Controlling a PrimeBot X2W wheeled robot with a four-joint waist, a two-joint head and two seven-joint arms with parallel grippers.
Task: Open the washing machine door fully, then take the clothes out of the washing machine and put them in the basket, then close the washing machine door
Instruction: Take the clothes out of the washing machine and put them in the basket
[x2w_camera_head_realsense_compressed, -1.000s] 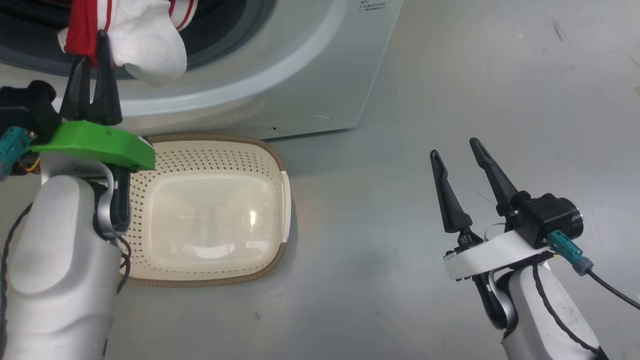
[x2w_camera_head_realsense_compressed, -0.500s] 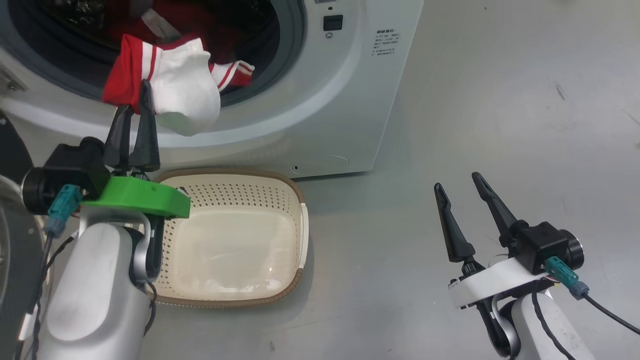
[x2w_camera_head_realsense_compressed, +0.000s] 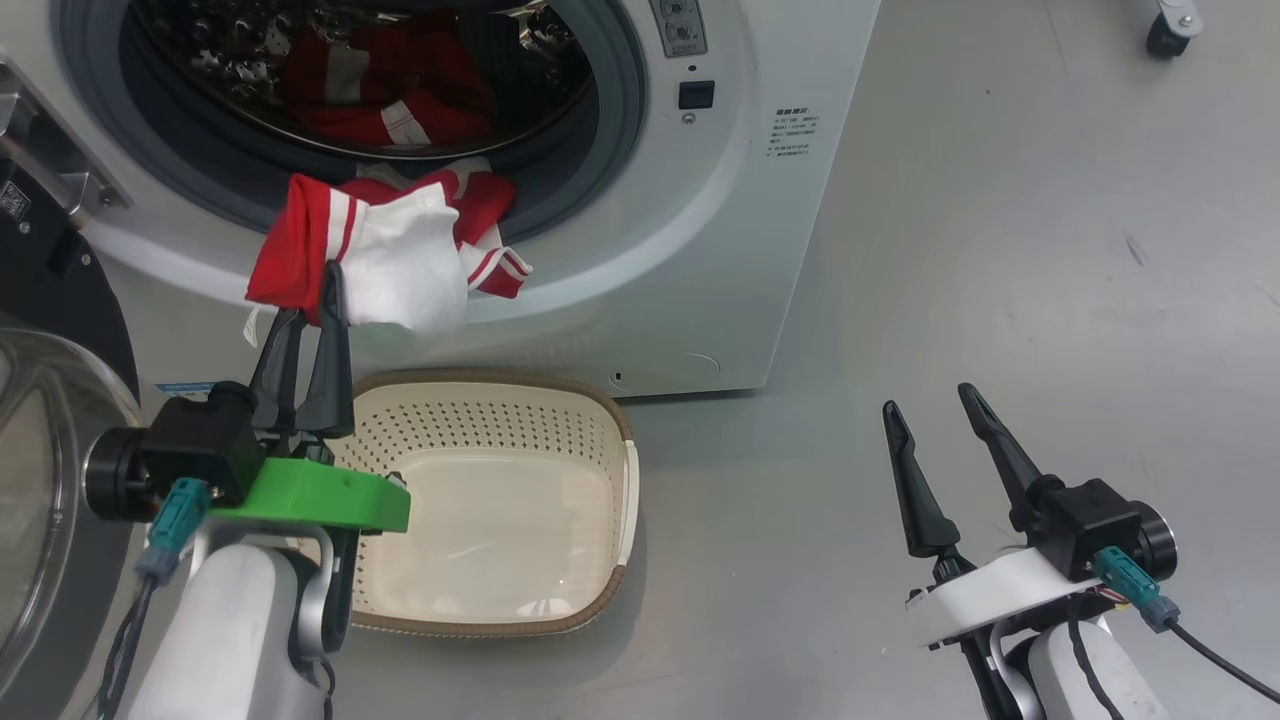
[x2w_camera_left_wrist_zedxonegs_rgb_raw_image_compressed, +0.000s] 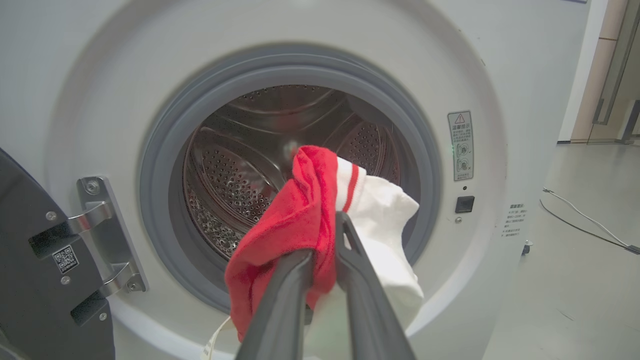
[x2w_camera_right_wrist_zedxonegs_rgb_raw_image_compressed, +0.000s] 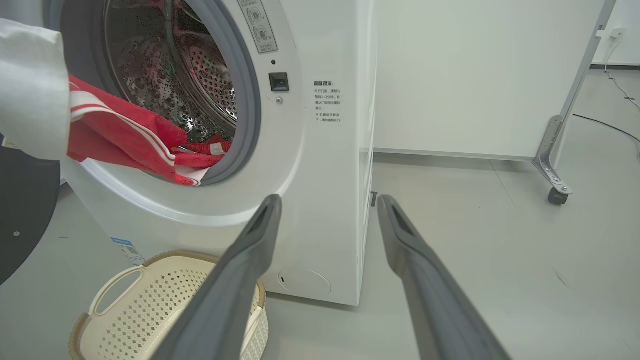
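The robot's left gripper (x2w_camera_head_realsense_compressed: 310, 298), two long dark fingers at the middle left of the head view, is pinched shut on a fold of the bright red garment with white stripes and a white panel (x2w_camera_head_realsense_compressed: 390, 262). In the left wrist view the clothes (x2w_camera_left_wrist_zedxonegs_rgb_raw_image_compressed: 300, 220) bunch over the fingertips at the centre of the frame. They hang across the lower lip of the drum mouth of the big white front-loading washing machine (x2w_camera_head_realsense_compressed: 740, 250). One end trails back inside, so they are likely only partly out. More red cloth shows deeper in the drum, at the top of the head view, and I cannot tell whether it is the same piece. The small cream perforated plastic basket with a brown rim (x2w_camera_head_realsense_compressed: 500, 425) sits on the floor directly below the mouth, probably so a released garment drops straight in. The round door with a glossy black ring and clear glass bowl (x2w_camera_head_realsense_compressed: 70, 310) is swung wide at the left edge, leaving the opening free. The right gripper (x2w_camera_head_realsense_compressed: 930, 400), at the lower right, hangs over bare floor with its jaws spread and nothing between them, apparently kept out of the way. By count there are one machine, one door, one basket, one gripped garment and two grippers.
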